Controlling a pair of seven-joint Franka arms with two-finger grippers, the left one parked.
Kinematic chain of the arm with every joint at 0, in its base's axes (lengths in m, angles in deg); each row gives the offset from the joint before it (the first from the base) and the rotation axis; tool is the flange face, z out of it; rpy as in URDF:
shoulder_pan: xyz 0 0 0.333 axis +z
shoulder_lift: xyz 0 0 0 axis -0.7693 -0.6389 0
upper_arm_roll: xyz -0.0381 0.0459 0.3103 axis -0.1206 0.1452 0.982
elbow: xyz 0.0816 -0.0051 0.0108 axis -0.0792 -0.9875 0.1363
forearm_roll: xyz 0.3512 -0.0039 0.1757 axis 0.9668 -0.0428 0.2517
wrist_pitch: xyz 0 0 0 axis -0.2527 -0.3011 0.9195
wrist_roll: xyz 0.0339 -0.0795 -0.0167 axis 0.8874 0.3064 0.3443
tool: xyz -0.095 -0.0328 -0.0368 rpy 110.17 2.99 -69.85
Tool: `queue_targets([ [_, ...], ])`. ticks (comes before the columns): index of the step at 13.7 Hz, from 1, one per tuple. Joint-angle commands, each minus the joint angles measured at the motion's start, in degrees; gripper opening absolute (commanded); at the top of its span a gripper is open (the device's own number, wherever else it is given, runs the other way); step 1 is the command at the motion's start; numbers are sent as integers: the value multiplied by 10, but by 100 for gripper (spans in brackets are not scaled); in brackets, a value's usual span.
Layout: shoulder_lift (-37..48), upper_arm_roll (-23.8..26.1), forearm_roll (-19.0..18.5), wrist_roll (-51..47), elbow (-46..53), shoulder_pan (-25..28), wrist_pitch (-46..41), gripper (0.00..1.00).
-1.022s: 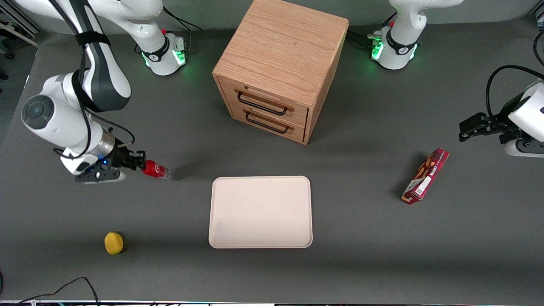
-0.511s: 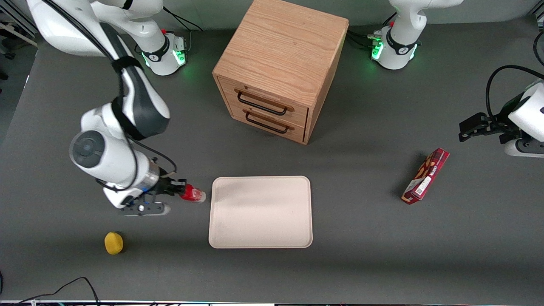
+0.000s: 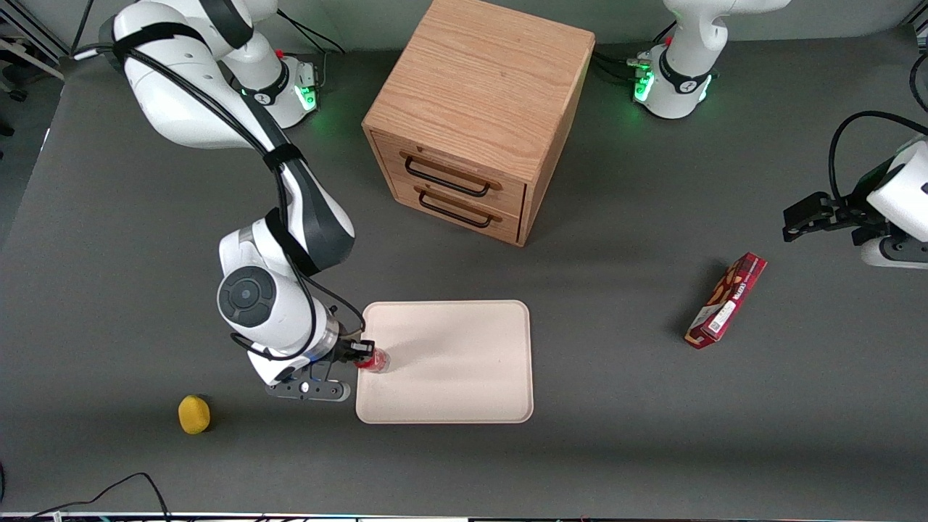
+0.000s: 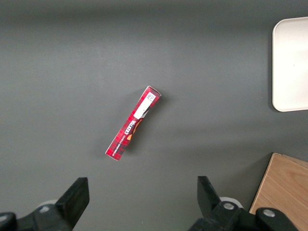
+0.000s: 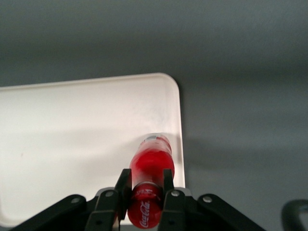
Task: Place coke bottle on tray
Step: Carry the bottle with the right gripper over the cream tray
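1. The pincer (image 3: 360, 355) hangs over the edge of the tray (image 3: 464, 391) that faces the working arm's end of the counter (image 3: 616, 449). Its two fingers (image 5: 124, 184) are pressed against the sides of the coke bottle (image 3: 375, 360), pinching it near the cap end.

2. The bottle is held by the pincer just inside that tray edge. In the wrist view its clear base (image 5: 155, 139) appears to be at or just above the tray's surface, close to the rim; contact cannot be confirmed.

3. The bottle's long axis runs out from the pincer, nearly upright: cap end between the fingers, base end pointing down at the tray just inside the rim.

4. Progress, as I judge it: pick-up and carry are done, since the bottle is gripped and already over the tray. What is left is to lower it the last bit, let go, and lift the arm away.

5. Because the bottle sits so near the rim, it may tip or roll when released; a spot farther in would be safer.

6. Farther out on the counter are a yellow ball (image 3: 193, 414), a wooden drawer cabinet (image 3: 478, 109), and a long red snack box (image 3: 726, 300) toward the parked arm's end.
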Motion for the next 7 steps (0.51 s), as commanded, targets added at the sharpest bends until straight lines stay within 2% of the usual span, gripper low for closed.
queue_targets([
  [1, -12, -22, -13, -22, 38, 22, 4, 0],
  [7, -30, -24, -13, -19, 37, 18, 47, 0],
])
